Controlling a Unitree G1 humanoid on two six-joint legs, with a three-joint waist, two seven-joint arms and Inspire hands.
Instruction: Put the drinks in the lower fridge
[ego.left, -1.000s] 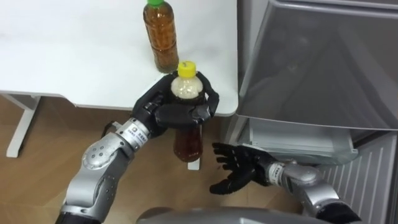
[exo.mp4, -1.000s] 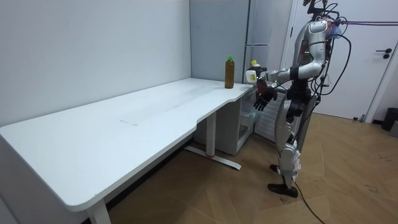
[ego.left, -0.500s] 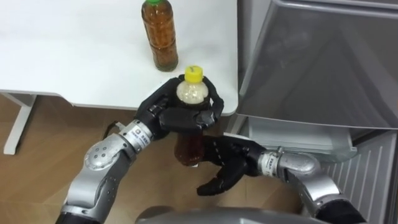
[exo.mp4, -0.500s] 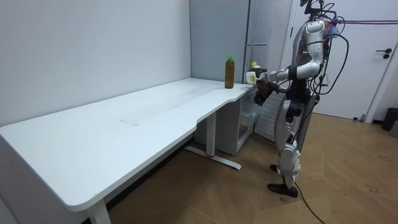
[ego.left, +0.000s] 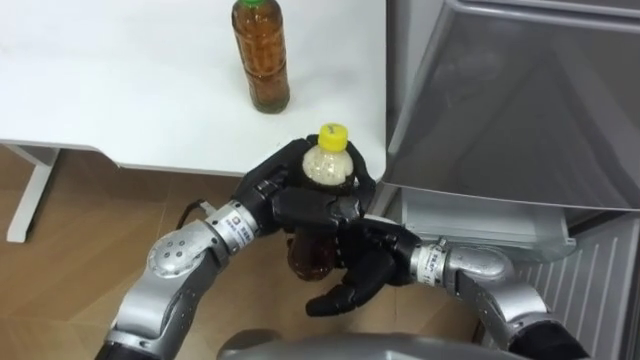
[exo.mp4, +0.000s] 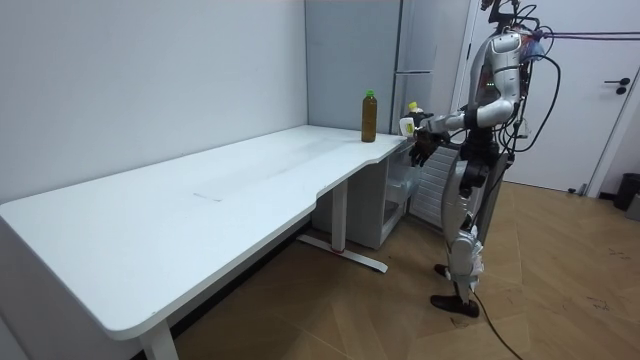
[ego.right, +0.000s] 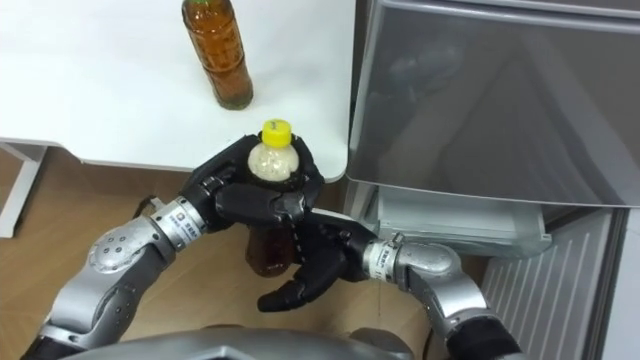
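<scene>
- Yellow-capped tea bottle (ego.left: 327, 170) is up in the air, upright, just past the white desk's (ego.left: 120, 90) near corner and in front of the grey fridge (ego.left: 510, 100)
- Left hand (ego.left: 300, 200) is clamped round its shoulder, fingers curled tight below the cap
- Right hand (ego.left: 360, 270) sits low against the bottle's brown lower half, fingers spread and loose, gripping nothing
- Green-capped tea bottle (ego.left: 262, 55) stands on the desk, just behind
- The robot stands at the desk's end, by the fridge

No legible print on the held bottle (ego.left: 327, 165) or table bottle (ego.left: 261, 55); wrist tag (ego.left: 233, 221) too small.
</scene>
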